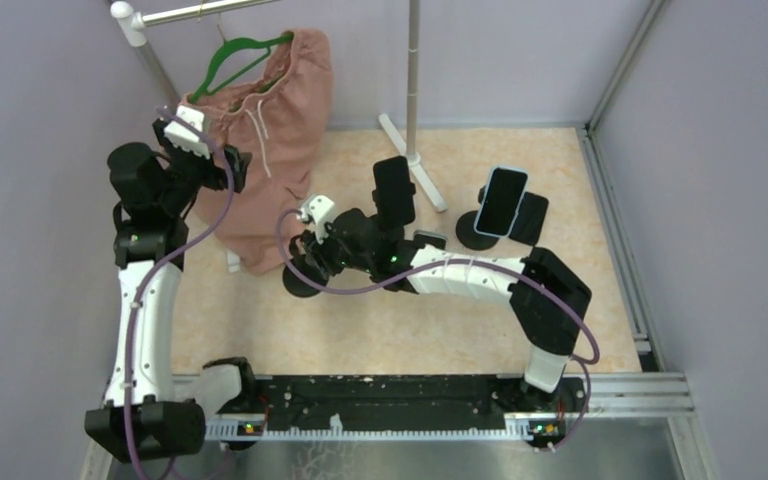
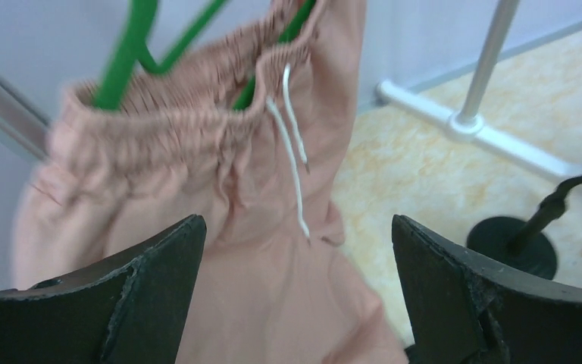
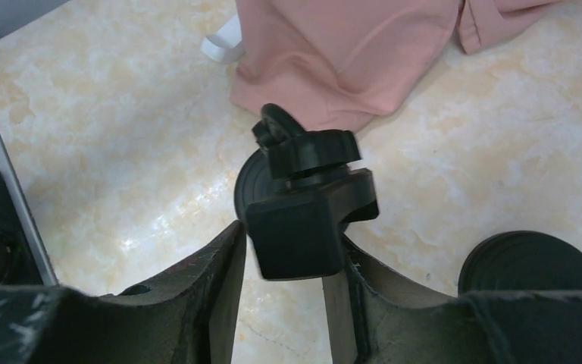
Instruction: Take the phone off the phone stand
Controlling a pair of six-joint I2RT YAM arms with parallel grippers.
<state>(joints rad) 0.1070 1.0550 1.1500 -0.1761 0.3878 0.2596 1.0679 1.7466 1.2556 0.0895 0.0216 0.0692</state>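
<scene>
Phone [image 1: 395, 190] is standing upright beside the right arm [image 1: 460, 275], visible only from above; up close, right fingers [image 3: 223, 288] are pinching the black stand head [image 3: 299, 227]; left fingers [image 2: 159, 280] are gaping wide.

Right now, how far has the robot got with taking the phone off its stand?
Nothing looks finished: the blue-cased phone still sits on its stand, and a black phone stands upright left of it. In hand: the right gripper pinches another stand's black clamp head, with no phone in it. The left gripper hangs open by the pink shorts. Left: lifting a phone free.
</scene>
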